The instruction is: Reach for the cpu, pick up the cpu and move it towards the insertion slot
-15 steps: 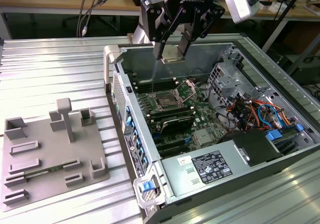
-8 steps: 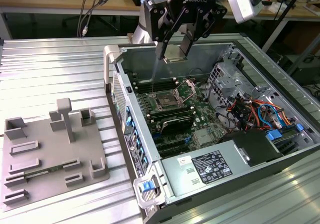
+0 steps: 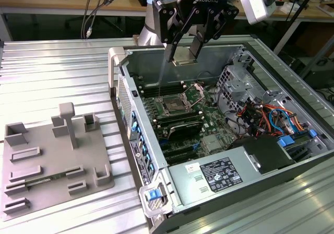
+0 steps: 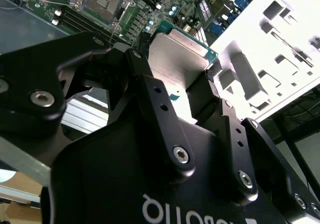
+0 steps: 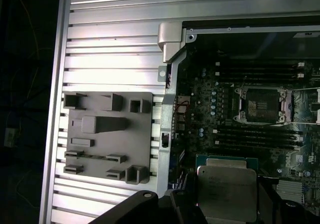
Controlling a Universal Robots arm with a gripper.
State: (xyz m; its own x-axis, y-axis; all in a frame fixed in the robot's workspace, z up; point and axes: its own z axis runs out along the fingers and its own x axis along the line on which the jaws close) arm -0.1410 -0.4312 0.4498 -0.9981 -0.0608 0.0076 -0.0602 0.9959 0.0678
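**CPU held above open case**

Gripper [image 3: 186, 54] clamped on the cpu [image 3: 186, 62], chip pinched flat between both fingers [image 4: 202, 97], raised over the open case [image 3: 318, 156]. Inside the case: green motherboard [image 3: 209, 127]; the slot [image 3: 173, 106] lies below the chip, open, well apart. Grey fixture [image 3: 52, 161] sits outside, on the exterior view's left.
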